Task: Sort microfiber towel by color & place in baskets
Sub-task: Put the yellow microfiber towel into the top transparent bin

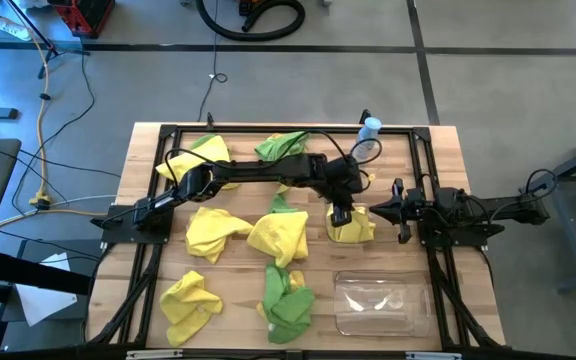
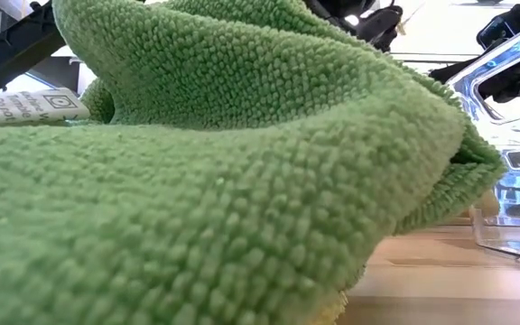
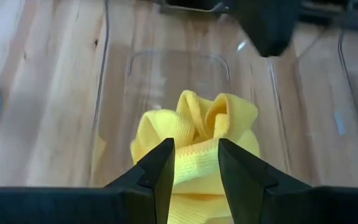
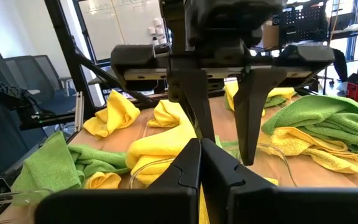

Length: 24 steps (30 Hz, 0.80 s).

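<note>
**Desk:** What does the table (image 1: 448,150) show you, and which step is this?

**Caption:** You are looking at a drop-off. The left arm (image 1: 258,172) is stretched across the surface towards its right edge, over a clear basket (image 3: 129,62) about midway along that edge. A yellow towel (image 3: 197,118) lies bunched inside that basket. A second basket (image 1: 378,300) sits near the right corner on the low camera's side, with no cloth in it.

**Desk:** And the rest of the cloths?

**Caption:** Other yellow towels (image 1: 213,230) and green towels (image 1: 288,300) lie loose across the middle and left of the surface, outside the baskets. You have most of the sorting left to do.

**Desk:** The grippers?

**Caption:** The left gripper (image 3: 196,146) hangs just above the yellow towel with its fingers partly open and nothing in their grasp. By the look of it, the cloth is already let go. The right gripper (image 4: 199,155) waits at the right edge, just beside the filled basket, with its fingers pressed together and empty.

**Desk:** What does the next move call for?

**Caption:** Lift the left arm straight up, clear of the basket wall, without snagging the folds. Then pick a loose cloth. Greens should go to the empty basket and yellows to this one.
</note>
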Motion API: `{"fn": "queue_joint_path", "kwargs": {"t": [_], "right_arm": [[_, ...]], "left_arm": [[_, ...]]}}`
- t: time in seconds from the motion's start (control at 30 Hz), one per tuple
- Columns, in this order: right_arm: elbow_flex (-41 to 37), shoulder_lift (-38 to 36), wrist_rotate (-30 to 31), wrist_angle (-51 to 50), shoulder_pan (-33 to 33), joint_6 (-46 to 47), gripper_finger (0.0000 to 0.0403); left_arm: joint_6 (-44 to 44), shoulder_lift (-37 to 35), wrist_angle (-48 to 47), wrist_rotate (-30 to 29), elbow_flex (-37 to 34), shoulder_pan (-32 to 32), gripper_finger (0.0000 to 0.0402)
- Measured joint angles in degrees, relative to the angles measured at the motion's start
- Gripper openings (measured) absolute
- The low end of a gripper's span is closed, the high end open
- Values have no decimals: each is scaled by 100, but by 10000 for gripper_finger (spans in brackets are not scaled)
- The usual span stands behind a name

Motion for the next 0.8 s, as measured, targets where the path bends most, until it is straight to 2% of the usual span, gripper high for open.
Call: {"fn": "queue_joint_path", "kwargs": {"t": [0.1,0.23,0.37,0.47,0.8], "right_arm": [[0,0,0,2,0,0,0],[2,0,1,1,-1,1,0],[2,0,80,14,-2,2,0],[2,0,153,45,-2,191,0],[0,2,166,88,-2,886,0]], "left_arm": [[-731,-32,-34,20,-2,26,113],[-994,-271,-48,61,-2,73,113],[-956,-682,-91,1,-2,84,113],[-900,-1027,-221,-326,0,74,113],[-255,-1800,-1637,-840,-7,-40,113]]}}
